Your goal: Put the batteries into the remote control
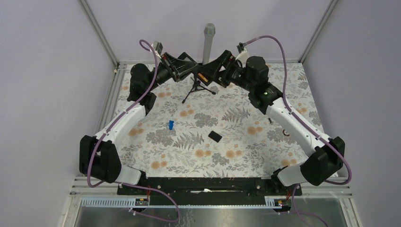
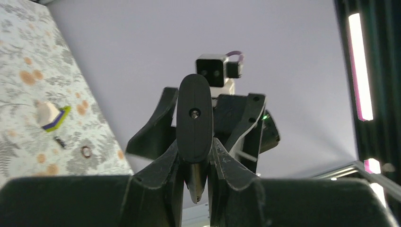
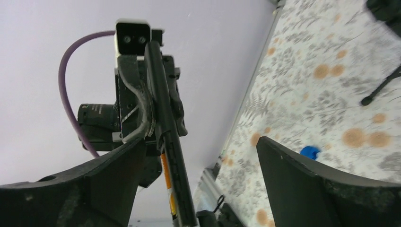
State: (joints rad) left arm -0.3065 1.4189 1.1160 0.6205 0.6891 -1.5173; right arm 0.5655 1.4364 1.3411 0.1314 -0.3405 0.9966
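While the left gripper (image 2: 195, 147) pinches the remote (image 2: 195, 113) between its fingers and holds it in the air over the far side of the table (image 1: 236, 156), the right gripper (image 3: 201, 142) faces it with its fingers spread wide, gripping nothing. From the right wrist the remote runs edge-on, close beside one right finger (image 3: 94, 189), and an orange strip shows along its lower part. These look like the batteries (image 3: 165, 183) lying in the bay, though this angle does not show whether they sit fully home. I judge the step in hand to be seating them. The cover (image 1: 215, 136) lies flat on the table, well apart from both arms, so closing up is not yet done. To do this well, the left grip should hold firm and not turn the bay downward, since a loose cell could drop out. The right gripper would best bring one fingertip square onto the orange and press gently until it lies flush. It should then draw straight back so that nothing catches and lifts a cell out again.
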